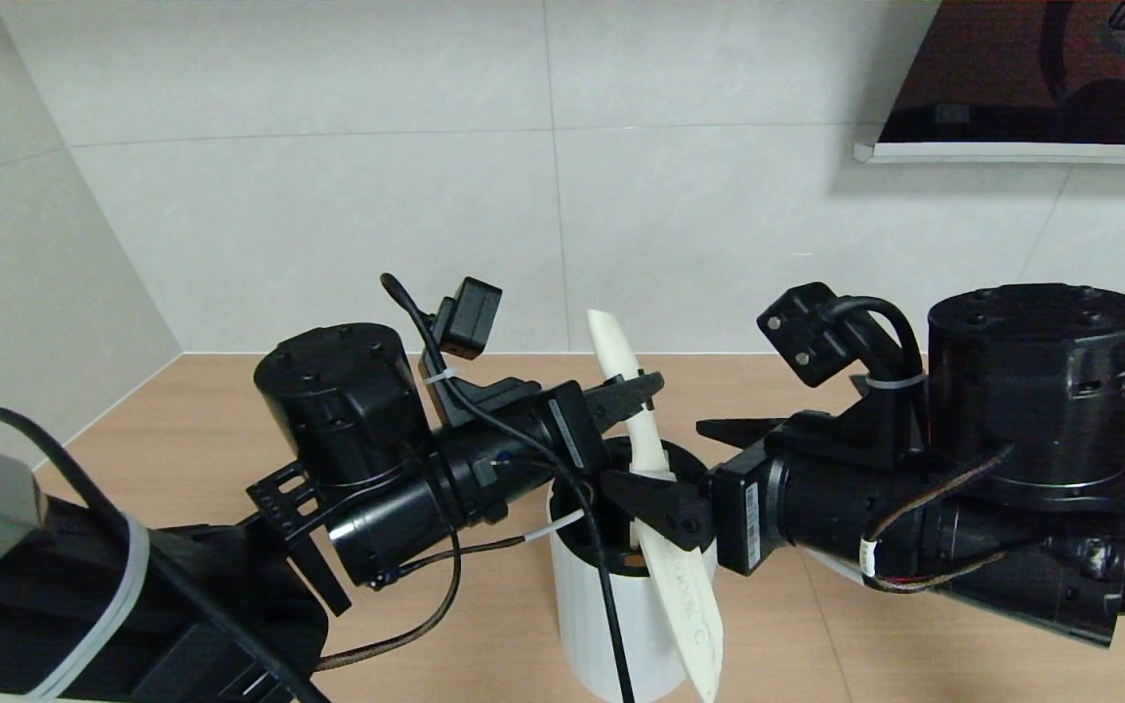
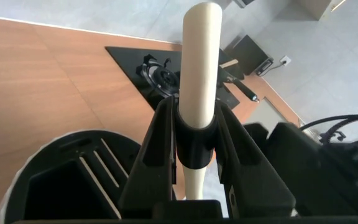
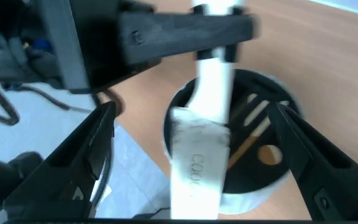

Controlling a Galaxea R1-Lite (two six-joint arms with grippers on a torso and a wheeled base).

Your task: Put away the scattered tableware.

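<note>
A cream knife (image 1: 621,363) is held tilted over a white utensil holder (image 1: 590,605) with a black inside, its broad blade (image 1: 691,610) hanging down in front of the holder. My left gripper (image 1: 636,395) is shut on the knife's handle (image 2: 201,62). My right gripper (image 1: 657,455) is open, one finger on each side of the knife, just above the holder's rim. In the right wrist view its fingers (image 3: 98,146) stand wide apart around the blade (image 3: 197,155). Slots (image 3: 253,118) and a round hole show inside the holder (image 3: 260,198).
The holder stands on a wooden counter (image 1: 201,420) against a tiled wall. A black gas hob (image 2: 166,78) lies farther along the counter. A dark range hood (image 1: 1041,78) hangs at the upper right.
</note>
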